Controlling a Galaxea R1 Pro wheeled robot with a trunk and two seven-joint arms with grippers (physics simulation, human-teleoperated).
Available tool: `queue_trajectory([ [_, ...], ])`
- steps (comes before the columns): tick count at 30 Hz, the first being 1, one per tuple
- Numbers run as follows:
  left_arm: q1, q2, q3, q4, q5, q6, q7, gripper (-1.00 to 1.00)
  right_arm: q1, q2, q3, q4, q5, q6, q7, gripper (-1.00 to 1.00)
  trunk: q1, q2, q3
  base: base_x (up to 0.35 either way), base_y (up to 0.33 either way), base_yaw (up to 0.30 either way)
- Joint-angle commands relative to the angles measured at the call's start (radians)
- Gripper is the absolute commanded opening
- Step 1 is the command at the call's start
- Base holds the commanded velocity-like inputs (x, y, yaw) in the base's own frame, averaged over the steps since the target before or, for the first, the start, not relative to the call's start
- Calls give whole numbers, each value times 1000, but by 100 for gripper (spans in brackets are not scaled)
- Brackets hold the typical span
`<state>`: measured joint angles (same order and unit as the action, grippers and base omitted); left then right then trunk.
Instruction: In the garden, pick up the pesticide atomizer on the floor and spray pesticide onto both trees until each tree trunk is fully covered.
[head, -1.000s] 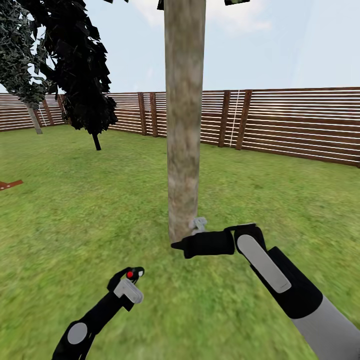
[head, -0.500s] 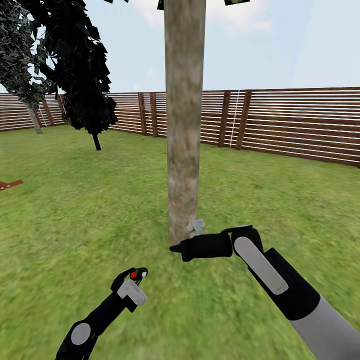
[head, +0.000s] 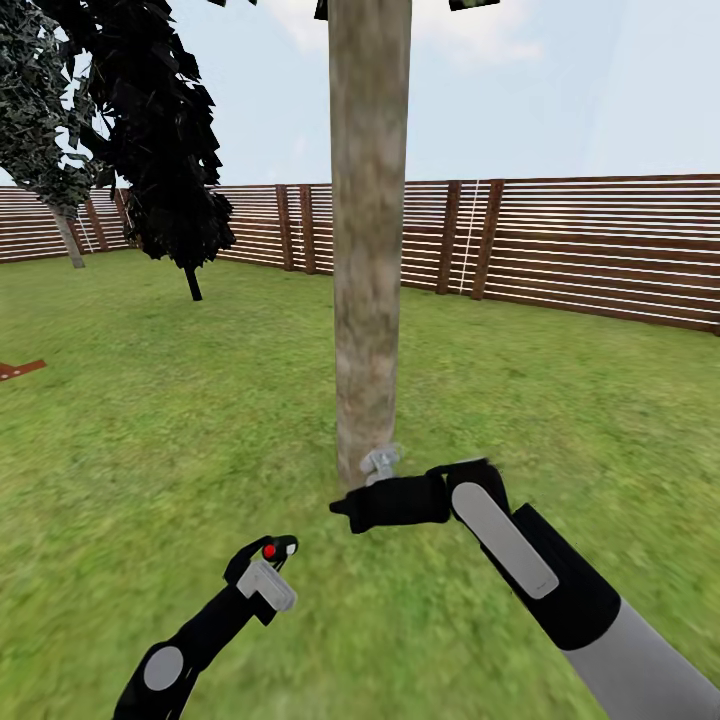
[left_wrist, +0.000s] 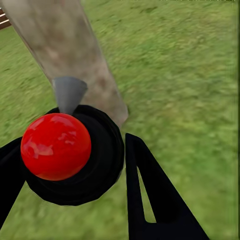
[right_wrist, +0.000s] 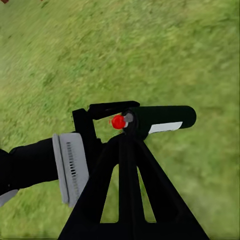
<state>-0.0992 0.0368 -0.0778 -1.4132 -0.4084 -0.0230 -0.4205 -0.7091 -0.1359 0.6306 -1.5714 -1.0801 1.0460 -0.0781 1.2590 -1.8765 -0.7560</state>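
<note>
Standing close to the thick, mottled grey-brown tree trunk (head: 368, 250), we've got the slim dark pesticide atomizer (right_wrist: 159, 119) with its pale label stripe already off the grass: pickup done! Our left gripper (head: 268, 556) pinches it, the dark fingers (left_wrist: 150, 190) pressed on either side of the round black spray head with its red cap, nozzle aimed at the base of the bark. From the right wrist view we see the bottle lying sideways above the green lawn (head: 150, 420). Our right gripper (head: 345, 500) hangs just beside the trunk's foot; its fingers are closed together. No white specks show on the bark yet, so we judge this trunk unsprayed, and the darker-leaved second tree (head: 150, 120) by the slatted wooden fence (head: 560, 240) awaits too
</note>
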Motion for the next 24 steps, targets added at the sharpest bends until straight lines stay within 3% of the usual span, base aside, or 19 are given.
queue_trajectory([
  [1, 0, 0, -4, -1, -10, -3, 2, -100, 0, 2, 10, 1, -8, 1, -9, -100, 0, 0, -1, 0, 0, 0],
  [24, 2, 2, -14, -1, -7, -14, -6, -100, 3, 20, 26, 47, -2, -1, -14, -100, 0, 0, -1, 0, 0, 0],
])
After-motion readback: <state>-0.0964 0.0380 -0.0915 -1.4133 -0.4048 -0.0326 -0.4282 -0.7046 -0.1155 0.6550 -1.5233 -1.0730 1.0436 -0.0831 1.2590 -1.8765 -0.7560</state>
